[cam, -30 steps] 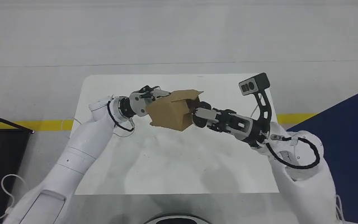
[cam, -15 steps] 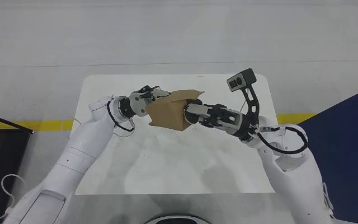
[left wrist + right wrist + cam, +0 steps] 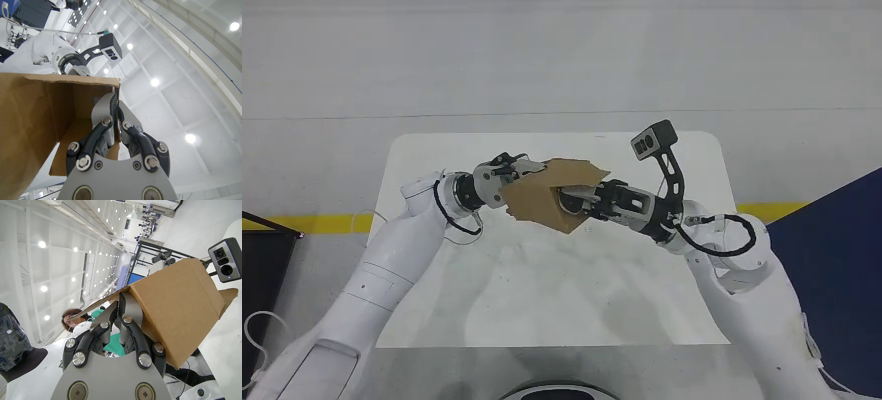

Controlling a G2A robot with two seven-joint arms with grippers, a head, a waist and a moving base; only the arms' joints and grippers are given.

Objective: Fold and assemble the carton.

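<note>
From here I see the brown corrugated cardboard carton [image 3: 542, 198] held between the two hands over the far middle of the white surface [image 3: 442, 300]. I cannot tell whether its lower edge touches the surface. It is only partly set up: the walls are opened out into a box shape, tilted, with loose flaps not folded in. In the top view one flap juts out at the far side, toward the right arm, ending in a notched corner.

My left hand [image 3: 510, 180] grips the carton's end nearest the left arm. In the left wrist view the left hand [image 3: 117, 103] has its fingers [image 3: 103, 108] pressed together on one wall [image 3: 115, 89] of the carton [image 3: 37, 113], one pad inside and one outside. That view looks into the open box: plain brown inner faces, a sharp inner corner fold, a slightly ragged cut rim and an unfolded flap hanging at the open end.

My right hand [image 3: 570, 204] is at the opposite end. In the right wrist view the right hand [image 3: 119, 303] has its closed fingers against a thin flap that runs out from the corner of the carton [image 3: 175, 306]. The outer faces there are smooth and unprinted, crossed by one crease, with another flap sticking out past the far edge.
</note>
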